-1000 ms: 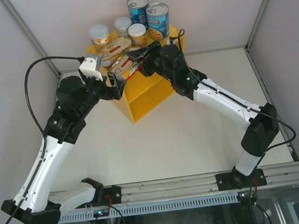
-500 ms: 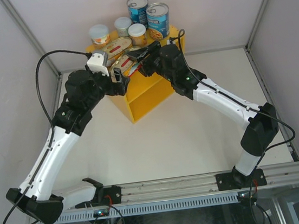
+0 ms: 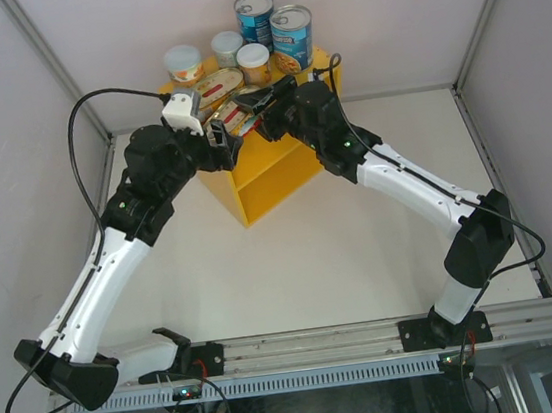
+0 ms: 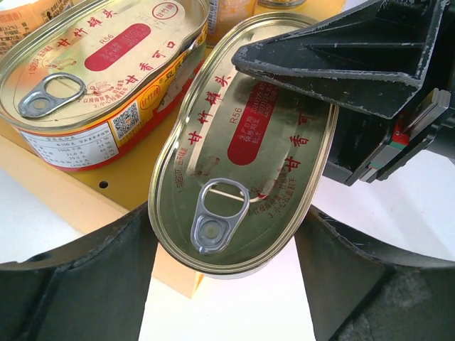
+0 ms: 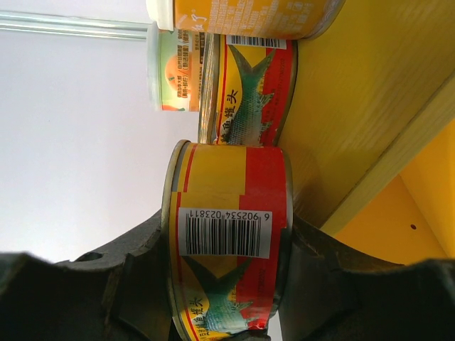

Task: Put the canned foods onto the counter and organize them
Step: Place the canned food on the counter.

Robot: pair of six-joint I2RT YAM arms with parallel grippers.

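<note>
Yellow counter [image 3: 282,170]: oval tin [image 4: 242,142] flat, lid-up

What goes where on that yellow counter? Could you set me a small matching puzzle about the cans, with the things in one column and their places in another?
Things
1. tall blue cans
2. small pale-lidded cans
3. near oval tin
4. far oval tin

Places
A. lying flat on the counter top, no fingers around it
B. standing at the far right of the top
C. between the fingers of the right gripper, at the counter's edge
D. standing along the far left of the top

Pairs: 1-B, 2-D, 3-C, 4-A
</note>
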